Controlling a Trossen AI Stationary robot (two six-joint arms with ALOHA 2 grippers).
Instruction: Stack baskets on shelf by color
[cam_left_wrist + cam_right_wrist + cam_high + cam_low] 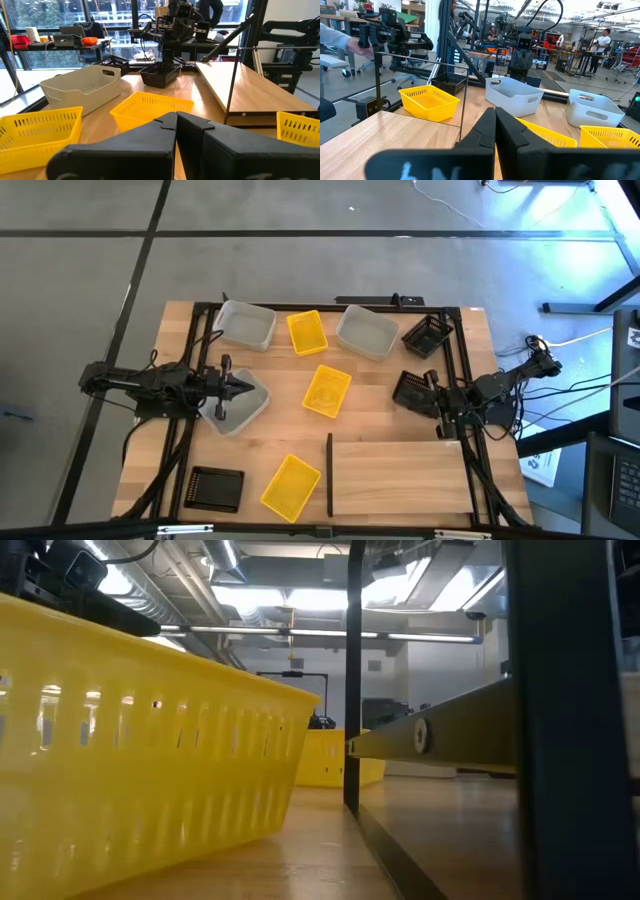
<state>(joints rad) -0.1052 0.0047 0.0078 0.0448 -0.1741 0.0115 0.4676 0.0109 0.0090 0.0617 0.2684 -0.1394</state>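
A: Basket count from the high view?

B: I get nine. Three yellow: one (307, 332) at the far side between two grey-white bins, one (327, 391) mid-table, one (291, 486) at the near edge just beside the shelf divider (329, 474). Three grey-white: far-left bin (246, 324), far-middle bin (366, 332), and one (240, 408) right under my left gripper (243, 387). Three black mesh: one (216, 489) near-left corner, two on the right.

A: Grippers?

B: Both pressed together, holding nothing. Left one sits over the rim of that grey-white bin; I can't tell if it touches. Right gripper (432, 393) is just beside a black mesh basket (414, 390), with the other black one (428, 334) farther off, toward the far edge.

A: Shelf?

B: Plywood shelf (402, 477) lies flat at the near edge, on the near side of the right gripper, nothing on it. All baskets sit on the table off the shelf.

A: Anything unclear?

B: Low view is mostly blocked by a yellow basket wall (140, 740); a second yellow one (335, 758) peeks out behind it. Black baskets by the right arm are partly covered by the arm and frame. In the right wrist view a person's sleeve (335, 37) is cut off at the edge, blurred.
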